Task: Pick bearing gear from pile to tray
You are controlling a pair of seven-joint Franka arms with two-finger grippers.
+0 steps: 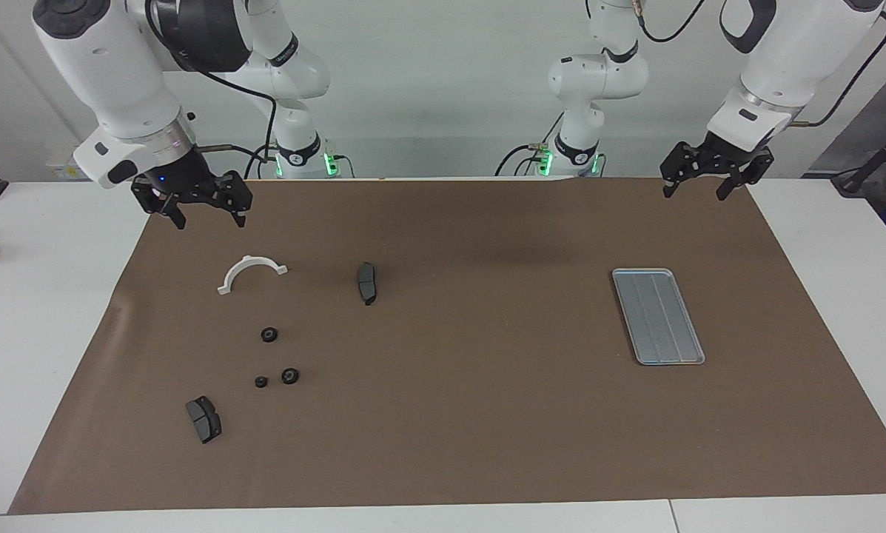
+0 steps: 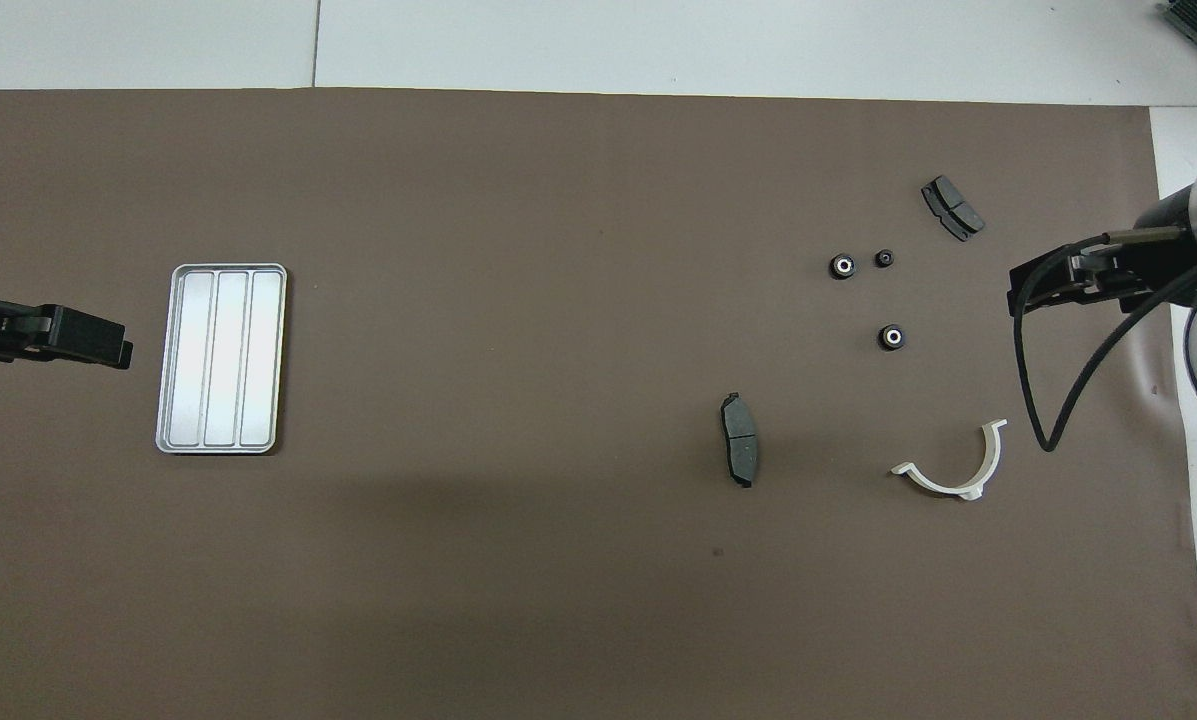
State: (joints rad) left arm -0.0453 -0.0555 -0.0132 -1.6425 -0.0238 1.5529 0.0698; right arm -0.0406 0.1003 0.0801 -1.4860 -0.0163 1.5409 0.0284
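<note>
Nothing is picked yet: both arms wait raised, and the tray lies bare near the mat's edge at the left arm's end. The right gripper hangs near the middle of the mat's edge on its own side, jaws spread and holding nothing; the left gripper hangs likewise released near the middle of the edge on its side.

The pile sits toward the right arm's end: three black rings, two pads and a white bracket.

Next, I judge, the right gripper must descend onto one ring, probably the one nearest it, and pinch it squarely.

Whether the rings are bearings or gears cannot be made out, and overhead both arms are cut off at the frame's sides.
</note>
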